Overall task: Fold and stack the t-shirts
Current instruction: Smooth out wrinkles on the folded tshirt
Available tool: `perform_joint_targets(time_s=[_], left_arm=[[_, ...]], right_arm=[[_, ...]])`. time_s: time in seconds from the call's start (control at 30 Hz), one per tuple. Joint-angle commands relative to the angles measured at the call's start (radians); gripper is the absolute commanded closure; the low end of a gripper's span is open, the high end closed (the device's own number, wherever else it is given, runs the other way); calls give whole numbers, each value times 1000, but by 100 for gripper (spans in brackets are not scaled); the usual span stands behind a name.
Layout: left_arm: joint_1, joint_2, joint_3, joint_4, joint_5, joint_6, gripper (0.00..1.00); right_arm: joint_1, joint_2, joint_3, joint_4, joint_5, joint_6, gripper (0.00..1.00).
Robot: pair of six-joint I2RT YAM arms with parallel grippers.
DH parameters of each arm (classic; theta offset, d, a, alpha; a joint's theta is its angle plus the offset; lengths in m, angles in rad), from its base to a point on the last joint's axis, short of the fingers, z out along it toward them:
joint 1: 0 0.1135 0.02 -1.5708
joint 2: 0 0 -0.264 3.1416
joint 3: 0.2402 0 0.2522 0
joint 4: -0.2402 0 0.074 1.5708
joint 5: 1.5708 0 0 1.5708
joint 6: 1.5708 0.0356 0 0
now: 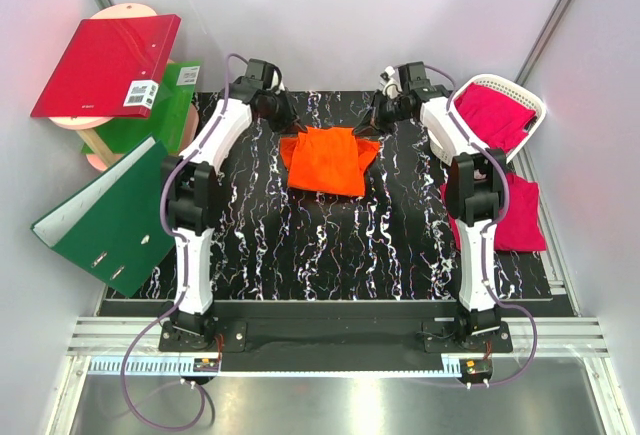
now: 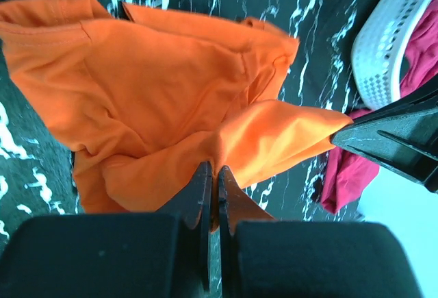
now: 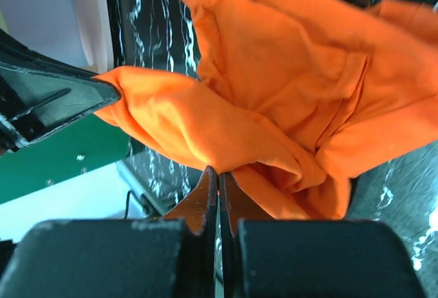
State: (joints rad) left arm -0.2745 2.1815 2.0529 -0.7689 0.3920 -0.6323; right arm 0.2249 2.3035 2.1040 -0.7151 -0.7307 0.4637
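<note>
**Fig. – top and wrist views.** Both arms reach to the far half of the mat [image 1: 330, 255]. Orange shirt [image 1: 325, 160] – crumpled, layers bunched – lies at far centre of the mat, between the two grippers. Left gripper [image 2: 213, 171]: jaws together, pinching a fold of orange cloth at the shirt's far left edge. Right gripper [image 3: 217, 173]: same, clamped on a fold at the far right edge. Each wrist view shows the opp. gripper's tip with cloth drawn to a point at it, so a band of fabric runs between the two pinch pts. The rest of the shirt is still on the mat.

Basket [image 1: 532, 105], tilted, far right, holds a pink shirt [image 1: 495, 115]. Second pink shirt [image 1: 520, 210] lies at the mat's right edge, partly behind the right arm. Red binder [image 1: 105, 65] far left; open green binder [image 1: 110, 220] overlaps the mat's left edge.
</note>
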Motion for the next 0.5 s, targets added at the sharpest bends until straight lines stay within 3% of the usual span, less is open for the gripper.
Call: perform_joint_targets(time_s=[0.0, 0.27, 0.47], left_arm=[[26, 17, 85, 46, -15, -9, 100], [47, 194, 173, 59, 44, -76, 82], [72, 296, 208, 75, 88, -135, 79]], right_arm=[[11, 0, 76, 43, 85, -13, 100], [11, 149, 232, 39, 269, 16, 100], [13, 284, 315, 32, 321, 49, 100]])
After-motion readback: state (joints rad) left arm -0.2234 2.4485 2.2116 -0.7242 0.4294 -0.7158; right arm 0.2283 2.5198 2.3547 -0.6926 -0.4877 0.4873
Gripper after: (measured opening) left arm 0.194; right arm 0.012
